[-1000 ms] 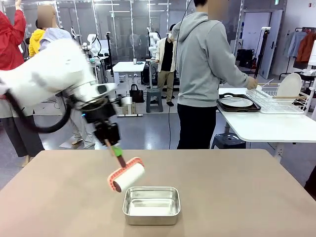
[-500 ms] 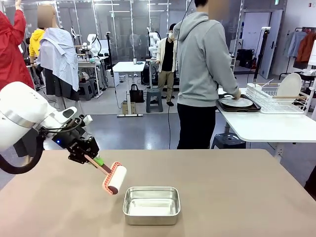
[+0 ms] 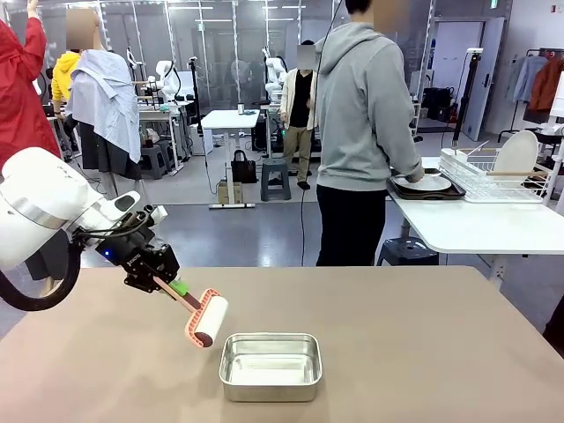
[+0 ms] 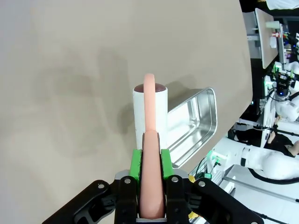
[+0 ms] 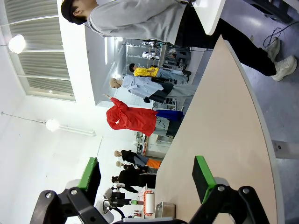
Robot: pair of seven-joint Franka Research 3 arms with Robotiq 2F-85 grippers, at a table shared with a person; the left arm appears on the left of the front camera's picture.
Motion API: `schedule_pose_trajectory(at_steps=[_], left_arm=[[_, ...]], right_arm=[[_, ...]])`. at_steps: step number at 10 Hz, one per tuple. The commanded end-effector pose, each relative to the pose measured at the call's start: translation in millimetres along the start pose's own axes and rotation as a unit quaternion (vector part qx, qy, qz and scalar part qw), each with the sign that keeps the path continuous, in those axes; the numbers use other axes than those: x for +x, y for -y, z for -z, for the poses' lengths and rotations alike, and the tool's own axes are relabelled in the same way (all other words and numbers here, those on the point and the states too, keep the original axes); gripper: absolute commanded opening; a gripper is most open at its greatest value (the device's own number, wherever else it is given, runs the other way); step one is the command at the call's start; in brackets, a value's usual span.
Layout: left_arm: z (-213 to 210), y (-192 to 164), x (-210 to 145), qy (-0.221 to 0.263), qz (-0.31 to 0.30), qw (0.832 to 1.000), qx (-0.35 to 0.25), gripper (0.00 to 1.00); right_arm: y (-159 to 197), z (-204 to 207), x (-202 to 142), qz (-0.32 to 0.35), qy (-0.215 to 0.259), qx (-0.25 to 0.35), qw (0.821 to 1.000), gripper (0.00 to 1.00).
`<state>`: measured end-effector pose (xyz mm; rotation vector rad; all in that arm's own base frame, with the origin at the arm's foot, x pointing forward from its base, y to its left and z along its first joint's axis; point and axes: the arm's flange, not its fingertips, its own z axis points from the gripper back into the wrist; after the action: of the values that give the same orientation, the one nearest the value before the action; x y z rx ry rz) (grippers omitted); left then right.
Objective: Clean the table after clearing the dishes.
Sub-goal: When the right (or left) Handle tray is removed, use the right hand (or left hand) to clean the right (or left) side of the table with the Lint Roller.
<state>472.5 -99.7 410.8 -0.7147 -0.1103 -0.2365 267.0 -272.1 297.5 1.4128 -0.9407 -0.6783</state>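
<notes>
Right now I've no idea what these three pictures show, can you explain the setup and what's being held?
It is a two-armed robot at a brown table. The wide picture comes from a fixed camera between the arms; the other two come from cameras on each wrist, so they look tilted. The left gripper is shut on the pink handle of a white roller, angled down beside a shiny steel pan on the table. The right gripper is open, holding nothing. Beyond, a person in a grey hoodie handles a white plate on a dark tray at a white side table.
</notes>
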Motion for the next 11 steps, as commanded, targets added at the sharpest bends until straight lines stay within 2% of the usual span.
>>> schedule_pose_trajectory(at_steps=[1, 2, 5, 9, 10, 11], left_arm=[[1, 0, 0, 0.001, 0.000, 1.000, 0.001, 0.20], [4, -14, 18, 0.001, -0.009, 1.000, 0.003, 0.20], [24, -28, 42, -0.006, -0.029, 0.999, -0.026, 0.20], [48, -61, 54, 0.041, -0.061, 0.997, -0.010, 0.20], [51, -73, 55, 0.037, -0.073, 0.996, -0.026, 0.20], [59, -88, 51, 0.033, -0.080, 0.996, -0.013, 0.20]], right_arm=[[-5, -1, -8, -0.005, -0.006, -0.004, 1.000, 1.00], [-5, -1, -8, -0.005, -0.006, -0.004, 1.000, 1.00], [-5, -1, -8, -0.005, -0.006, -0.004, 1.000, 1.00], [-5, -1, -8, -0.005, -0.006, -0.004, 1.000, 1.00], [-5, -1, -8, -0.005, -0.006, -0.004, 1.000, 1.00], [-5, -1, -8, -0.005, -0.006, -0.004, 1.000, 1.00]])
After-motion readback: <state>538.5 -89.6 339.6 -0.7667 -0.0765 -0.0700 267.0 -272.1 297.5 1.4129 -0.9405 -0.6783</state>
